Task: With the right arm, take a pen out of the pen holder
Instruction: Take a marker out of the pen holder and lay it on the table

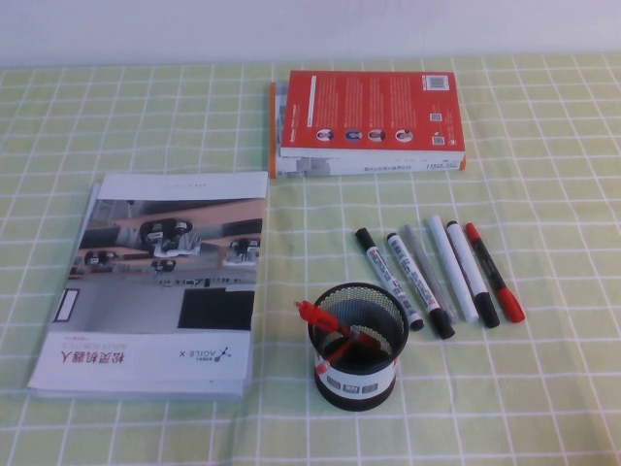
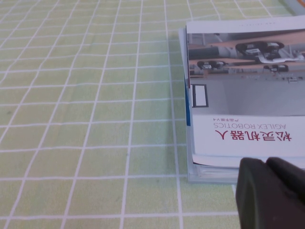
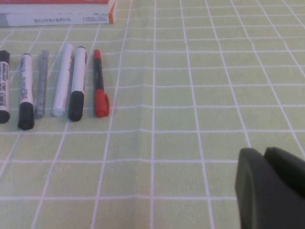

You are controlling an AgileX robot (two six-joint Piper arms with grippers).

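A black mesh pen holder (image 1: 361,381) stands near the table's front, right of centre. A red pen (image 1: 325,318) leans out of it toward the left. Neither arm shows in the high view. In the right wrist view my right gripper (image 3: 263,153) is shut on nothing, low over bare cloth, off to the side of the row of loose pens whose nearest is a red one (image 3: 99,86). The holder is out of that view. My left gripper (image 2: 266,163) is shut and hangs by the near corner of the magazine (image 2: 248,95).
Several markers and pens (image 1: 437,272) lie side by side on the green checked cloth just behind and right of the holder. A magazine (image 1: 160,282) lies at the left. A red and white book stack (image 1: 369,121) sits at the back centre.
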